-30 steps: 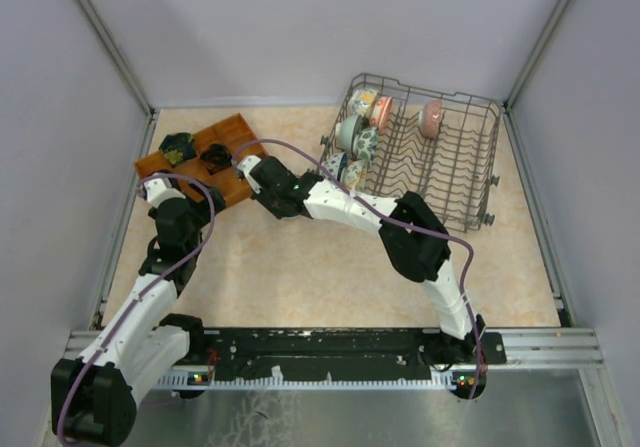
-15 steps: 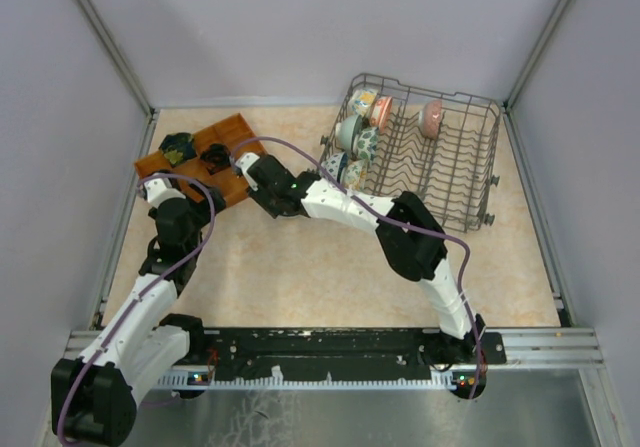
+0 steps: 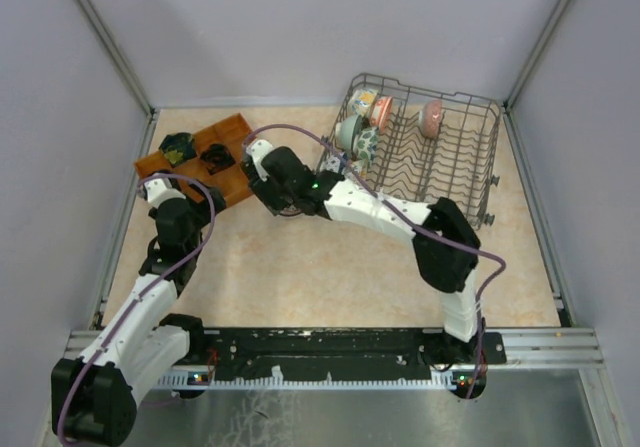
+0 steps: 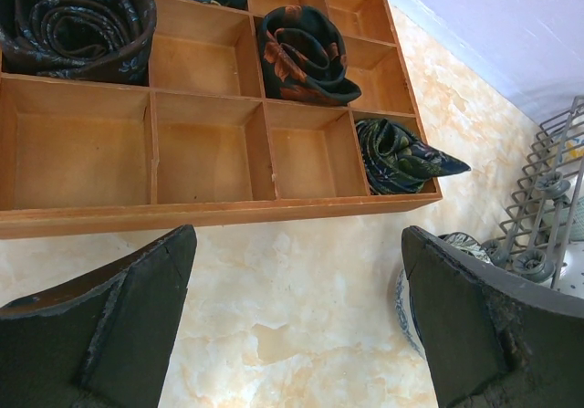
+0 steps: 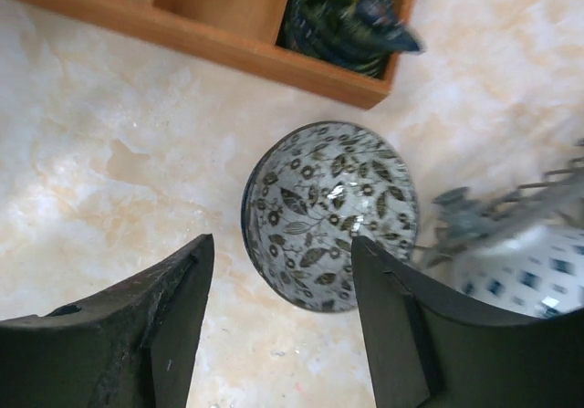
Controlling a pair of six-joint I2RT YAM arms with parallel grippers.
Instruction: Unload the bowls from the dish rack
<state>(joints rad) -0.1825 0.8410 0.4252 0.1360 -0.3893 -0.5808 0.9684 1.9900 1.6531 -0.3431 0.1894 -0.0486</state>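
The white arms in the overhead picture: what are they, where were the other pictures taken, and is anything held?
They are two robot arms bolted at the table's near edge, each ending in a two-finger gripper. The wide picture is from a fixed camera above; the other two are from cameras on the wrists, so the dark shapes there are the arms' own fingers. On the table: a wire dish rack with bowls in it, a wooden tray holding rolled dark cloths, and a leaf-patterned bowl beside the rack. The left gripper and right gripper are both open, holding nothing; the right is above that bowl.
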